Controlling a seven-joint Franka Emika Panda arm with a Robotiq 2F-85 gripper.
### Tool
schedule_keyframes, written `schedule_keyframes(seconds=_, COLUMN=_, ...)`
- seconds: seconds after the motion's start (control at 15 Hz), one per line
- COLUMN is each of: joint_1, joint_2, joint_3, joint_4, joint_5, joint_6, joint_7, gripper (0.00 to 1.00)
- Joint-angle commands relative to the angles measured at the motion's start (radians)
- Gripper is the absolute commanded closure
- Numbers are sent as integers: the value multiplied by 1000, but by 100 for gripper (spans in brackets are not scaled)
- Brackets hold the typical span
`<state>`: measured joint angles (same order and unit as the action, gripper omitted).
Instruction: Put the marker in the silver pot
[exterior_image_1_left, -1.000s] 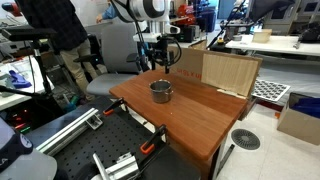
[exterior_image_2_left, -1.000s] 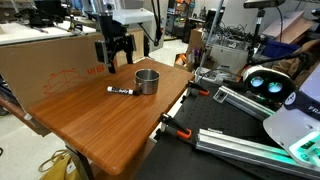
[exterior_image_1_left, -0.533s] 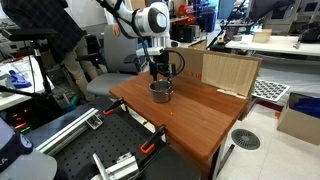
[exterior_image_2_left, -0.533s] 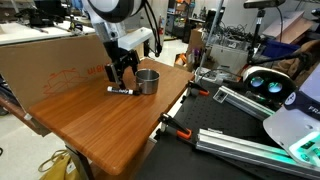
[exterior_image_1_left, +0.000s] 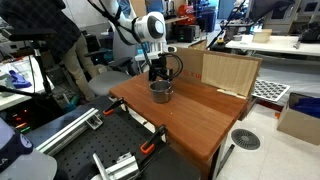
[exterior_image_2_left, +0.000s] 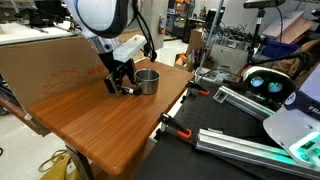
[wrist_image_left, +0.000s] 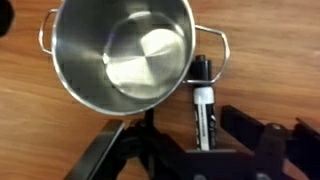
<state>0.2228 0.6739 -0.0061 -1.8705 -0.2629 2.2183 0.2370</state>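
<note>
The marker (wrist_image_left: 203, 102) lies flat on the wooden counter (wrist_image_left: 275, 60), not yet in the pot. It has a white body and a black cap. In the wrist view it is just to the right of the silver pot (wrist_image_left: 80, 62). Its cap end sits right by the pot's little side handle, and I cannot tell if they touch. The pot is empty inside.

The pincer (wrist_image_left: 185, 120) is spread wide, with one jaw on each side of the marker, and it grips nothing yet.

Things could go wrong here. The pot is very near, so a closing jaw might bump it and push it away. The marker is round, so it might roll or slip out. A grip near one end might let it tip.

In an exterior view the arm bends over from behind and points the pincer (exterior_image_2_left: 119, 84) down at a tilt. It is low over the counter, just left of the pot (exterior_image_2_left: 147, 81).
</note>
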Motion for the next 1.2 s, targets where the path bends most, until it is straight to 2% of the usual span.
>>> schedule_keyframes(seconds=0.0, joint_1=24, joint_2=25, joint_3=-16, joint_4=41, joint_5=-28, joint_6=-41, joint_7=18, gripper=58)
schedule_keyframes(seconds=0.33, joint_1=19, joint_2=23, joint_3=-14, joint_4=53, joint_5=-23, joint_6=-53, joint_7=14, gripper=96)
schedule_keyframes(seconds=0.47, joint_1=19, joint_2=20, joint_3=-9, joint_4=54, joint_5=-19, joint_6=-49, joint_7=15, gripper=94)
schedule_keyframes(seconds=1.13, joint_1=23, joint_2=5, joint_3=32, joint_4=59, joint_5=-3, joint_6=-28, joint_7=-23, gripper=94)
